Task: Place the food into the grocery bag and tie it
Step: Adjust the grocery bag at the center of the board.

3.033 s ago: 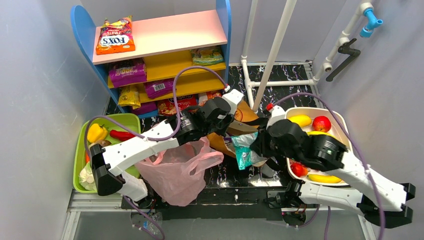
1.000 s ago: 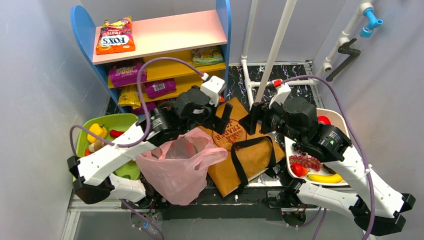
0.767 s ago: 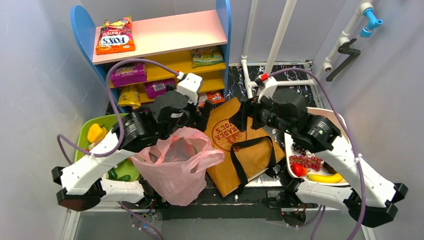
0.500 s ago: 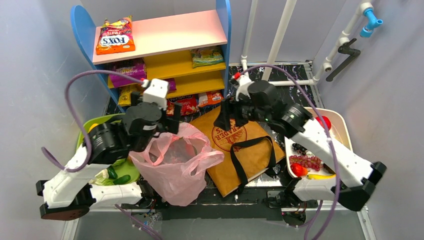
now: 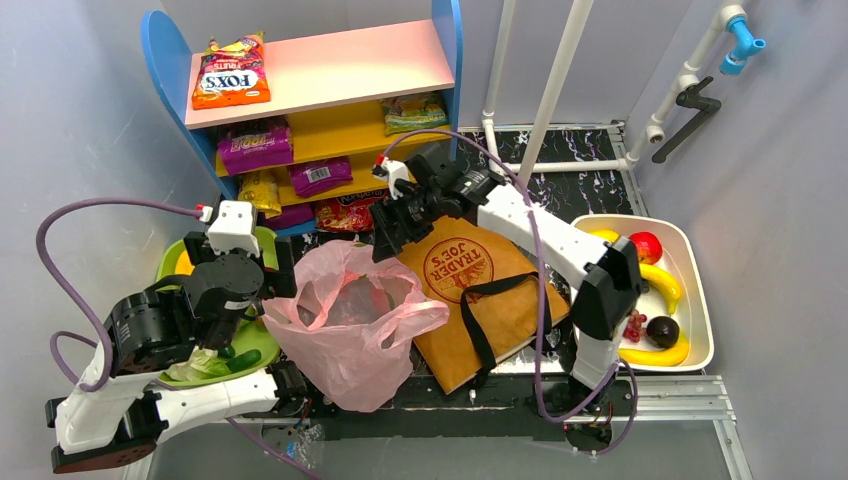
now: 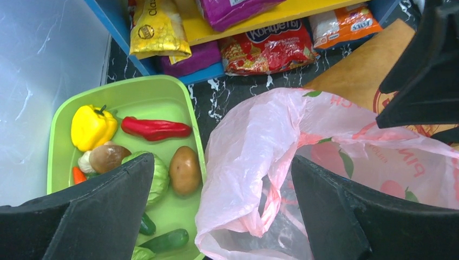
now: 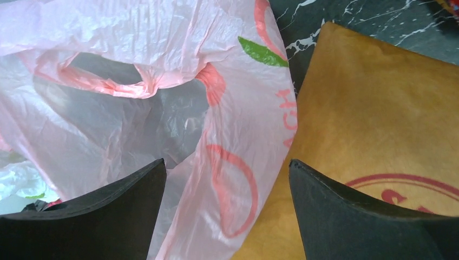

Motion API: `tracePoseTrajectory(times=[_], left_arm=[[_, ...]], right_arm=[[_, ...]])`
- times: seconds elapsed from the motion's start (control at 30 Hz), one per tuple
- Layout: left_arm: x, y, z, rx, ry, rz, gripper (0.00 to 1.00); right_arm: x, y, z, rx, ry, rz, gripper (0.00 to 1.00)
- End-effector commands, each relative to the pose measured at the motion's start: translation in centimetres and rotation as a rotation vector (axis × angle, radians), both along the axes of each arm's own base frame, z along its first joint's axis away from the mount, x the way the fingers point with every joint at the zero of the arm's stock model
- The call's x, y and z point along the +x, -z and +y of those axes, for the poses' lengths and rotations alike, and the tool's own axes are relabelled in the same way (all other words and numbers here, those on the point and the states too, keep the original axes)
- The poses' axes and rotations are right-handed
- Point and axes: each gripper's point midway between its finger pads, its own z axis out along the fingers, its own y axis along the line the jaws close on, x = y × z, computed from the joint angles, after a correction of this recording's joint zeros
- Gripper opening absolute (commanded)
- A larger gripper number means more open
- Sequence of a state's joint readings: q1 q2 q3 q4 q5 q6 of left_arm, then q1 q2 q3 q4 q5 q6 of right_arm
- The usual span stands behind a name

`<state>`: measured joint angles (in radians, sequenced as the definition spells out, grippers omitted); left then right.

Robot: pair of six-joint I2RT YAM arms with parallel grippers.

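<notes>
The pink grocery bag (image 5: pixel 355 320) stands open between the arms, its thin rim crumpled. My left gripper (image 5: pixel 243 283) hangs open over the bag's left edge and the green tray. In the left wrist view its jaws (image 6: pixel 222 162) stand wide, with the bag's left handle loop (image 6: pixel 273 189) between them but untouched. My right gripper (image 5: pixel 392 232) is open above the bag's far right rim. In the right wrist view it (image 7: pixel 226 162) straddles the bag wall (image 7: pixel 233 162), empty. Something white and green (image 7: pixel 19 187) shows dimly inside the bag. Food lies in the trays and on the shelf.
A brown paper bag (image 5: pixel 480 290) with black straps lies flat right of the pink bag. The green tray (image 6: pixel 135 97) holds a yellow pepper (image 6: pixel 93 126), red pepper (image 6: pixel 156 128) and potato (image 6: pixel 185 170). A white fruit tray (image 5: pixel 690 250) sits right; a snack shelf (image 5: pixel 330 70) stands behind.
Both arms swung left. The left gripper drew back to the bag's left edge. The right gripper crossed the brown bag to the pink bag's rim, opening wide. The teal packet it carried is gone from view.
</notes>
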<state>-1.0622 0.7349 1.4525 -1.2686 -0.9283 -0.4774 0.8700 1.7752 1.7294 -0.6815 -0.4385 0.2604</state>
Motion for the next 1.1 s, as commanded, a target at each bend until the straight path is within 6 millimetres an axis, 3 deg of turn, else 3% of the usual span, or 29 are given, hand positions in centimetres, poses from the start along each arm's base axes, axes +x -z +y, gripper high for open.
tracePoseTrajectory(times=[0.0, 0.27, 0.6, 0.67, 0.73, 0.8, 0.87, 0.93, 1.0, 1.07], left_arm=[[-0.4, 1.1, 1.2, 0.022, -0.045, 0.023, 0.98], [-0.9, 2.0, 2.0, 0.009, -0.05, 0.02, 0.98], [-0.9, 3.5, 2.4, 0.022, -0.073, 0.025, 0.98], [-0.9, 3.7, 2.4, 0.028, -0.076, 0.031, 0.98], [-1.0, 3.9, 2.4, 0.033, -0.079, 0.034, 0.98], [-1.0, 4.1, 2.5, 0.04, -0.081, 0.037, 0.98], [-1.1, 4.2, 2.7, 0.037, -0.086, 0.038, 0.98], [-1.2, 4.2, 2.9, 0.028, -0.089, 0.035, 0.98], [-1.3, 4.1, 3.2, 0.021, -0.094, 0.033, 0.98], [-1.3, 3.7, 3.1, 0.006, -0.09, 0.025, 0.98]], right_arm=[[-0.4, -0.3, 1.2, 0.014, -0.102, 0.036, 0.9], [-1.2, 3.9, 1.2, -0.071, -0.099, 0.15, 0.91], [-5.2, 5.1, 3.2, -0.002, -0.178, 0.288, 0.91], [-5.8, 5.1, 3.6, 0.013, -0.185, 0.301, 0.82], [-6.0, 4.9, 3.8, 0.027, -0.184, 0.31, 0.54], [-6.1, 4.2, 3.8, 0.044, -0.179, 0.309, 0.2], [-5.9, 2.0, 3.5, 0.067, -0.159, 0.268, 0.01], [-5.6, -0.9, 3.1, 0.096, -0.124, 0.213, 0.01], [-4.7, -6.8, 1.5, 0.157, -0.025, 0.076, 0.01], [-3.6, -10.5, -0.5, 0.163, 0.07, -0.048, 0.01]])
